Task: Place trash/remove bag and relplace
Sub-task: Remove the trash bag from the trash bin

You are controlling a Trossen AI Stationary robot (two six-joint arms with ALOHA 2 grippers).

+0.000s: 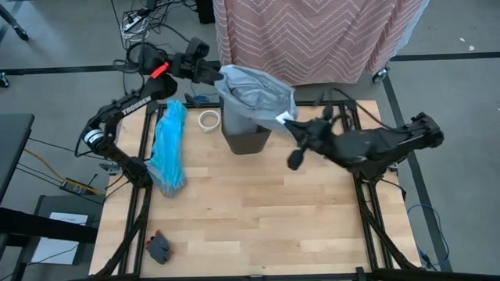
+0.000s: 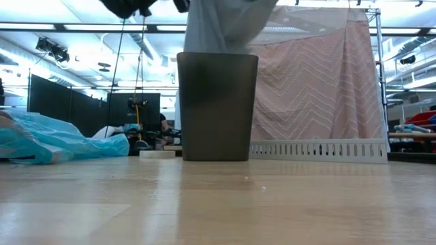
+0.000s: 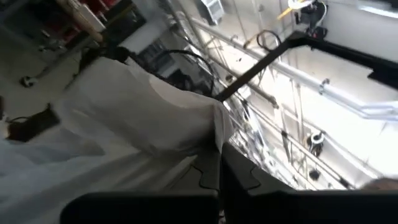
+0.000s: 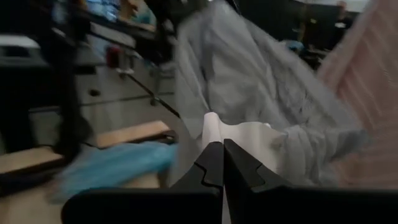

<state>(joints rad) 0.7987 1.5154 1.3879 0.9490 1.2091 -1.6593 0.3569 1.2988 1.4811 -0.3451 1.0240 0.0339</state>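
Overhead, two claws, left claw (image 1: 215,74) and right claw (image 1: 286,123), each clamped on one grey bag (image 1: 254,94).

Wooden table (image 1: 258,211); dark bin (image 1: 244,139) upper centre; white tape ring (image 1: 208,119) just left of it; small dark object, possibly crumpled cloth (image 1: 159,247), lower left; pink chevron curtain (image 1: 312,35) at top

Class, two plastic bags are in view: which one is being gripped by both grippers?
The light grey bag in the dark bin; the turquoise bag lies loose on the table.
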